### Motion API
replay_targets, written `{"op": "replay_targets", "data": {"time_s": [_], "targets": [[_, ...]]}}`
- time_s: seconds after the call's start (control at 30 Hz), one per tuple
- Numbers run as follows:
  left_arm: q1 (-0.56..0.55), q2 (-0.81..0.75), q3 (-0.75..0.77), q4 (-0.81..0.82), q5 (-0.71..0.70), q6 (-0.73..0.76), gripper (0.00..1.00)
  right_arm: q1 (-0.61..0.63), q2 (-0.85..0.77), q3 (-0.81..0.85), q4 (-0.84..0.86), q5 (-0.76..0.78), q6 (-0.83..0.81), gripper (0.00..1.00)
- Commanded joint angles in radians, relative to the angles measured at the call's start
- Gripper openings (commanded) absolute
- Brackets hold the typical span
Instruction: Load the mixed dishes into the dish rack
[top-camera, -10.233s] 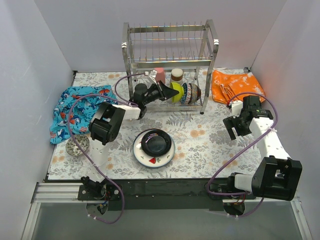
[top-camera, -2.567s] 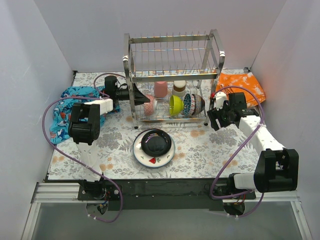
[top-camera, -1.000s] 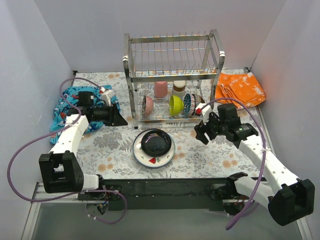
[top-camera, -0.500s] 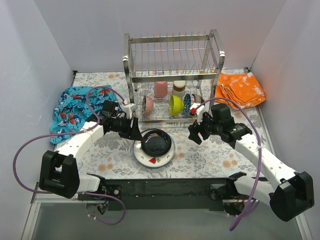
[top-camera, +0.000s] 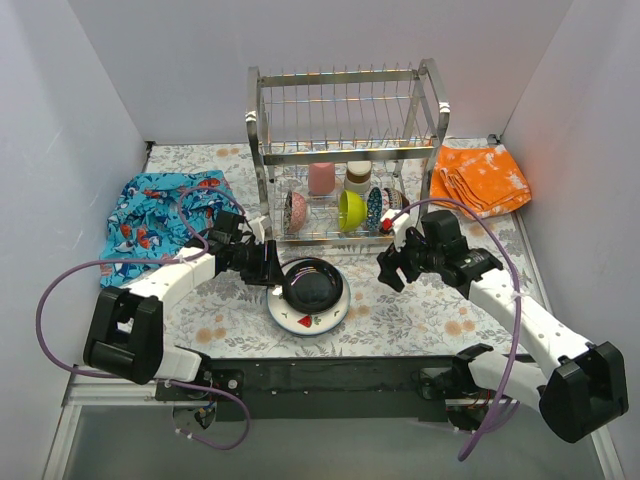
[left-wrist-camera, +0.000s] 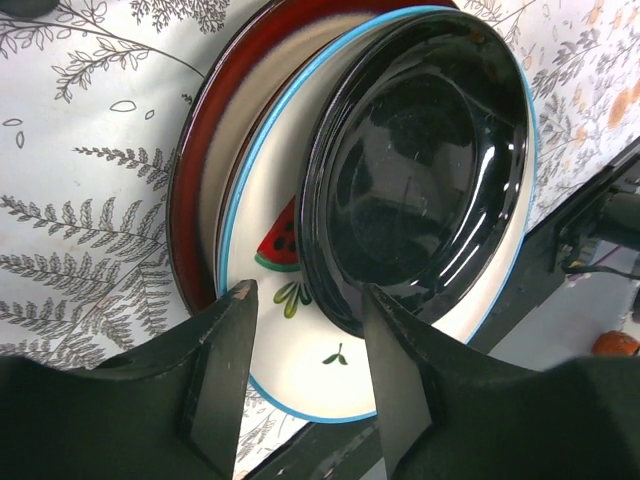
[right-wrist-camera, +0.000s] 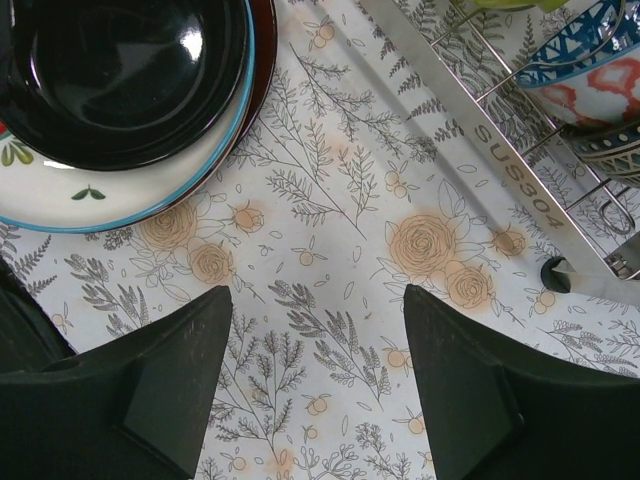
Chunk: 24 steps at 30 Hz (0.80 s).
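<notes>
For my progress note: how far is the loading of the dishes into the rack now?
Done: small bowls and cups, among them the lime bowl and pink cup, sit on the lower shelf of the chrome wire rack. In hand: the closing left gripper is at the edge of the glossy black plate. Left: that plate, the white plate with watermelon mark under it and the brown plate beneath both. The right gripper hangs open.

My left arm and my right arm are built the same. Each one has white, rounded links and large black joint blocks. A thin purple cable hangs along each arm in loose loops. The fingers of my grippers are matte black, flat and wedge-shaped, with smooth faces. Both arms are fixed on a black rail.
</notes>
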Motion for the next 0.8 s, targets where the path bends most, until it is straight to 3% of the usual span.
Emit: {"op": "replay_targets", "data": {"time_s": [0.0,0.3,0.63,0.73,0.77], "targets": [[-0.003,0.014,-0.021,0.068,0.021,-0.063,0.43,0.004,0.023,0.042,0.02,0.012,0.001,0.78],[-0.003,0.045,-0.038,0.099,0.046,-0.069,0.3,0.004,0.051,0.043,0.023,0.02,-0.006,0.78],[-0.011,0.036,-0.082,0.14,0.054,-0.089,0.23,0.004,0.052,0.037,0.017,0.03,-0.016,0.78],[-0.014,0.022,-0.091,0.148,0.058,-0.089,0.15,0.004,0.051,0.03,0.018,0.033,-0.019,0.78],[-0.014,0.014,-0.091,0.146,0.055,-0.089,0.04,0.004,0.049,0.028,0.017,0.035,-0.021,0.78]]}}
